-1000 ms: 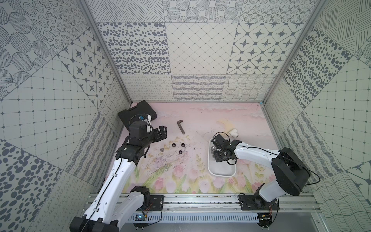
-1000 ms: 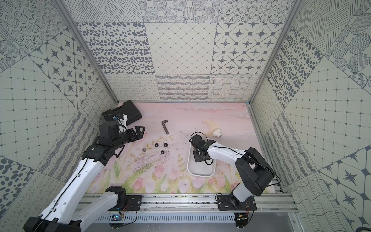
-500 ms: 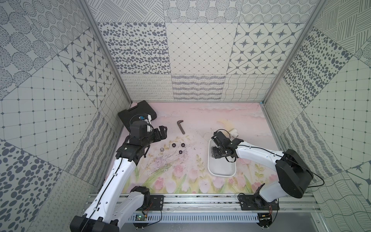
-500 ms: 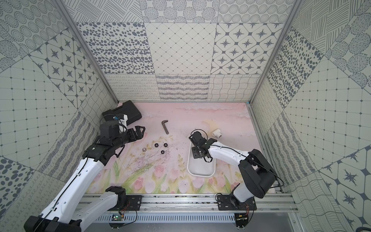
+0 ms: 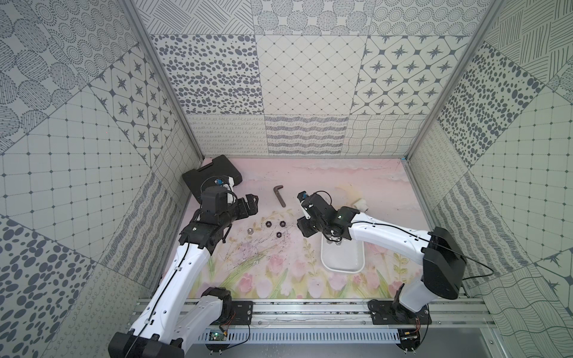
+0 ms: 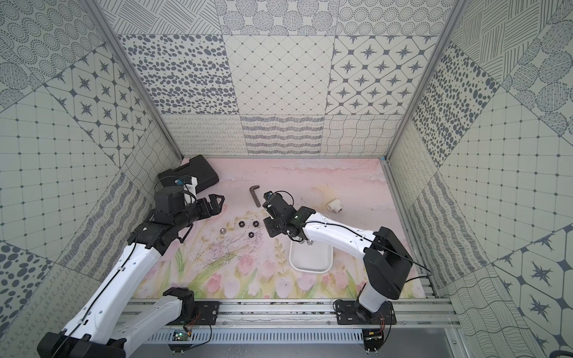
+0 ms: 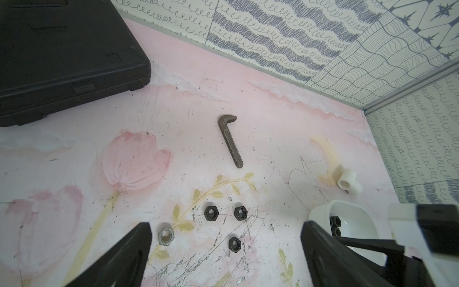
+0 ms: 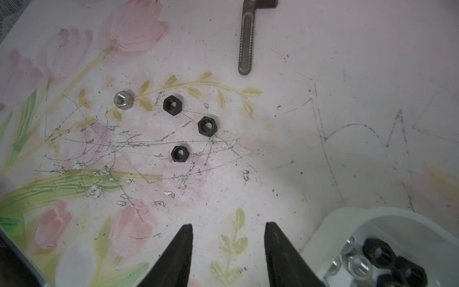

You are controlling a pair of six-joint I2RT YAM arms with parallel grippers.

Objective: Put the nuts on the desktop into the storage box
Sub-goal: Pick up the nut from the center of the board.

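I am holding my right pincer (image 8: 227, 225) partly open and empty just beside the box (image 8: 352, 214), and four nuts (image 8: 180, 154) are lying on the desk (image 8: 323, 74) straight ahead of it, probably nearer it than my left pincer (image 5: 251, 204).

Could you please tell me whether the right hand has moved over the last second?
Yes. The right hand has swung off the far end of the storage box, toward the four loose nuts beside it.
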